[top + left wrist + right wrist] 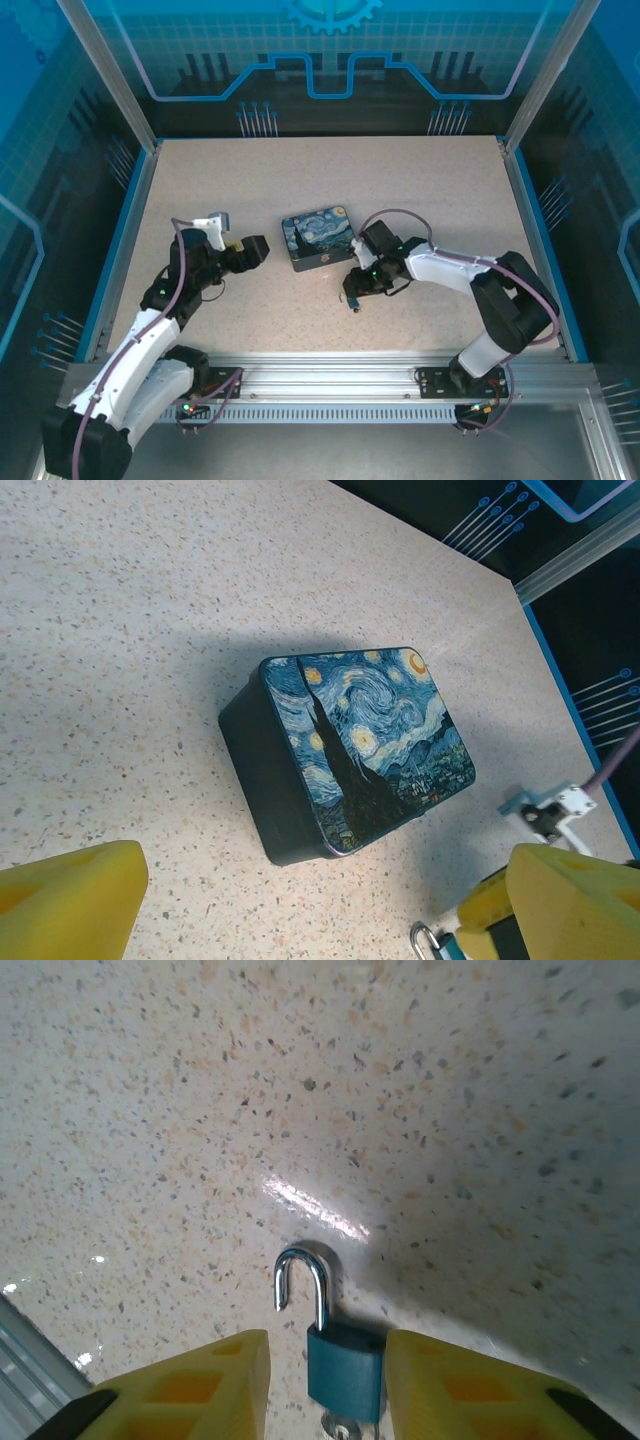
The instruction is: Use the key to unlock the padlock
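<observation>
On the speckled table (420, 190), the right gripper (326, 1352) straddles the padlock (345, 1368), which lies flat between its two yellow fingers (190, 1390). We see the jaws set narrowly apart: the blue body sits right against one finger, while a strip of tabletop shows between it and the other. The silvery shackle (303, 1282) points away from the wrist, and its short leg ends free, clear of the body. A scrap of grey metal at the body's near end, seemingly the key (340, 1428), is cut off by the frame edge, so we cannot tell more about it.

From above, the lock rests just in front of the starry-night tin (318, 240), toward the arms' bases. The left gripper (322, 895) hangs to the tin's left with its jaws wide and nothing between them. Its wrist camera looks across the painted lid to the padlock's shackle and a yellow finger of the other arm.
</observation>
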`<state>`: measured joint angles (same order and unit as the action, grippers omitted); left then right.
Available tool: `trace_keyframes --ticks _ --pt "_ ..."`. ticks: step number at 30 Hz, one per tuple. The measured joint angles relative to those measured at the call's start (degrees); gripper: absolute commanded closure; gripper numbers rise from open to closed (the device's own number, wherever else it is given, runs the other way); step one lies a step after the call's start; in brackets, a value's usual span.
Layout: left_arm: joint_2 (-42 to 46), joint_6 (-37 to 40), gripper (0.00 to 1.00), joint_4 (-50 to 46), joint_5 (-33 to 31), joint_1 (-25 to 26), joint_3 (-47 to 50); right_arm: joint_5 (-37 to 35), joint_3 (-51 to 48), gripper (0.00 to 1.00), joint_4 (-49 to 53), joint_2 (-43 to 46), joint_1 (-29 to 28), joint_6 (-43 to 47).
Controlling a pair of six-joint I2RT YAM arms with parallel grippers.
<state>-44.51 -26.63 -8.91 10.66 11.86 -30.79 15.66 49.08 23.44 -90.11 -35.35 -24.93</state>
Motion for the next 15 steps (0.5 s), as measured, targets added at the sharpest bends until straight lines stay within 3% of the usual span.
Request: trace_keyframes --ticks 6,12,15 --pt "2.8 0.1 0.05 -0.3 -2.8 -0.2 0.7 -8.1 0.7 0.62 2.5 12.9 0.2 1.0" --pt "7.3 0.7 0.01 -0.9 -7.7 -0.5 2.4 -17.9 -4.2 0.48 2.1 30.4 2.0 3.1" --pt "9.4 1.7 0.01 -1.2 -11.0 -0.5 3.0 -20.2 -8.8 0.35 0.6 37.4 4.5 5.0"
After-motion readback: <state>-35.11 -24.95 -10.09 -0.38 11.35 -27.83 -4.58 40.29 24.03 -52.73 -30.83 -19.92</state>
